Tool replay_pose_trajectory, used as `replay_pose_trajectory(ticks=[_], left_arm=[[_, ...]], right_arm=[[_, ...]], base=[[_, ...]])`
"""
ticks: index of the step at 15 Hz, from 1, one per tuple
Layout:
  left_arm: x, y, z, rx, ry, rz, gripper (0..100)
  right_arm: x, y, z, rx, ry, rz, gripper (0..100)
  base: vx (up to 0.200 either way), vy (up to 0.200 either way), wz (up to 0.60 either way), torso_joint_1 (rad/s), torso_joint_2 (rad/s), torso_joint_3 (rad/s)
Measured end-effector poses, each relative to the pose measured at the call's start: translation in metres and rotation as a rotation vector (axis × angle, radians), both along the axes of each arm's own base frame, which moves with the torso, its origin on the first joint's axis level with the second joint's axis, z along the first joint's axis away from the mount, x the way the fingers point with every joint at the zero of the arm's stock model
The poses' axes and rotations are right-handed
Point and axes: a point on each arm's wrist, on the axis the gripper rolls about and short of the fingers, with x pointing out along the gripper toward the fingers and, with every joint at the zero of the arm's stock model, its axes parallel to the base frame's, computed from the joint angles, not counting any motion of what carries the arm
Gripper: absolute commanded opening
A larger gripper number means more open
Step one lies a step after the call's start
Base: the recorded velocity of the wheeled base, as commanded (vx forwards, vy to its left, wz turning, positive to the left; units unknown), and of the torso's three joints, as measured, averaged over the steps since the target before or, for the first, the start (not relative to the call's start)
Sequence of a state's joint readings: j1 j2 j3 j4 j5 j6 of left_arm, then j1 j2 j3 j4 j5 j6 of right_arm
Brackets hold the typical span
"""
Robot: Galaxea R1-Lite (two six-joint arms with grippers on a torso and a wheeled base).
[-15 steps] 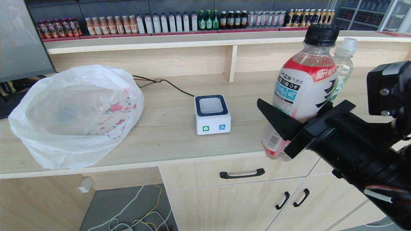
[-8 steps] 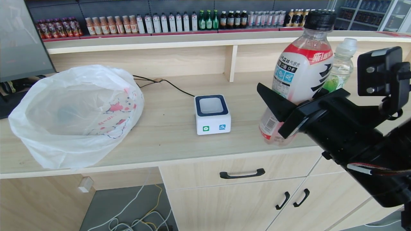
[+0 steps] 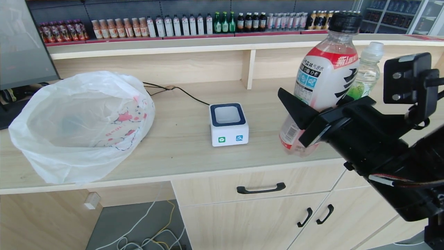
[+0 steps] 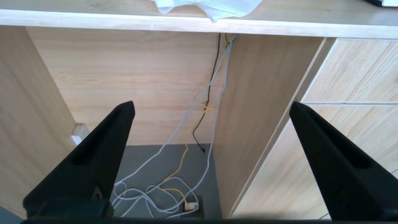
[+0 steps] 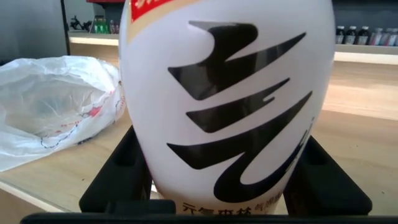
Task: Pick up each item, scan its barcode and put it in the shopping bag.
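My right gripper (image 3: 322, 113) is shut on a clear drink bottle (image 3: 321, 85) with a black cap and a red-and-white label, held upright above the counter's front right part. The same bottle's label (image 5: 227, 106) sits between the black fingers in the right wrist view. The white scanner (image 3: 228, 124) with a blue-framed window stands mid-counter, left of the bottle. A white shopping bag (image 3: 81, 123) lies open at the counter's left; the bag (image 5: 59, 102) shows beyond the bottle too. My left gripper (image 4: 211, 162) hangs open below the counter, empty, facing cables on the floor.
A second clear bottle (image 3: 367, 71) with a white cap stands behind the held one. The wooden counter (image 3: 180, 139) has a raised back shelf with a divider (image 3: 248, 67). A black cable (image 3: 180, 92) runs to the scanner. Drawers with black handles (image 3: 261, 189) sit under the counter edge.
The right gripper has moved the bottle slightly away from the counter's front edge, mostly in the first half second; little shift since. The bag and scanner stay put.
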State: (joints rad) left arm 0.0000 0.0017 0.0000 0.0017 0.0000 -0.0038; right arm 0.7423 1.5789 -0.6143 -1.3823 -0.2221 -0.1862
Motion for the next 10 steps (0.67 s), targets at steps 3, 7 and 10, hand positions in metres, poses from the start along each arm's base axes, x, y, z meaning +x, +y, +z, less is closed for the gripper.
replay_pose_trajectory(ticks=[3,7,10], left_arm=[[0.0000,0.0000,0.0000,0.000,0.000,0.000,100],[0.0000,0.0000,0.0000,0.000,0.000,0.000,100],[0.0000,0.0000,0.0000,0.000,0.000,0.000,100]], right_arm=[[0.0052,-0.0007,0.0059,0.008,-0.008,-0.017,0],[0.0066,-0.0016,0.0062,0.017,-0.006,-0.021,0],[0.0061,-0.0021,0.0039,0.023,-0.008,-0.020,0]], base=[[0.000,0.200,0.00,0.014,0.01,0.002],[0.000,0.200,0.00,-0.001,0.00,0.004],[0.000,0.200,0.00,0.002,0.00,0.002]])
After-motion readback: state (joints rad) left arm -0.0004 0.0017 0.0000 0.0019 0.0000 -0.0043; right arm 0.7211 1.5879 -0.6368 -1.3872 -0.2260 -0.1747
